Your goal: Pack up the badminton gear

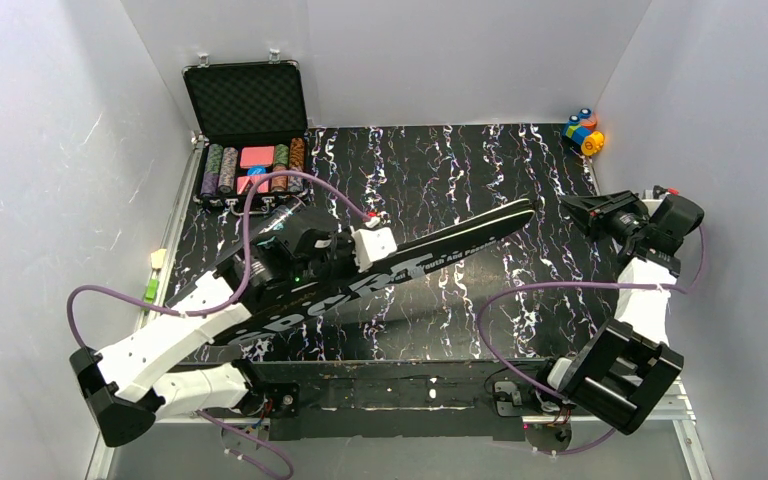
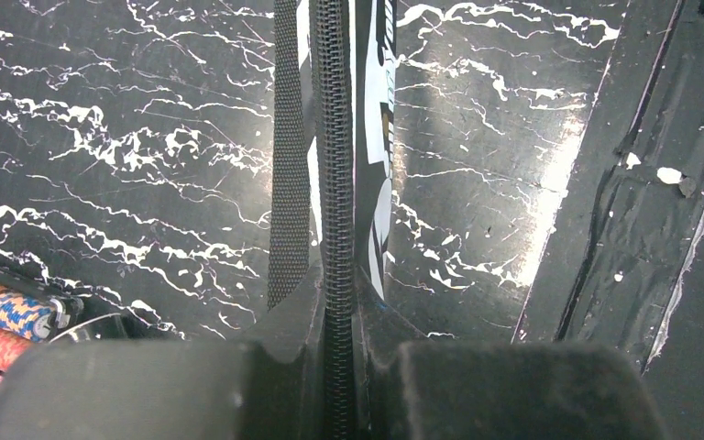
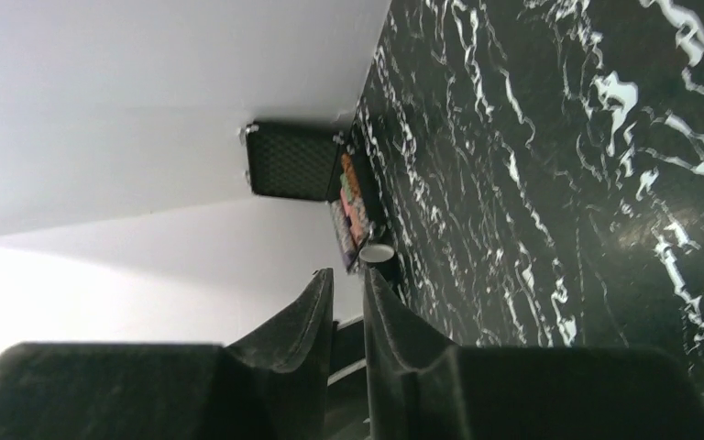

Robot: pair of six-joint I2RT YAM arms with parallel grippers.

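the left jaws pinch the zipped edge of the black racket-shaped fabric bag [image 1: 410,270], which slants across the middle of the black white-veined desk [image 1: 480,170]. the right jaws stand narrowly parted, empty. packing looks nearly done; next, lay it flat. white lettering reads "sport", the smaller line seemingly "youth and passion".

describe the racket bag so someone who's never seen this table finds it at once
Look at the black white-veined table. Across its middle, diagonally, stretches the racket bag. It is long and black with large white lettering, unlike the boxy chip case and small toy blocks at the far corners.
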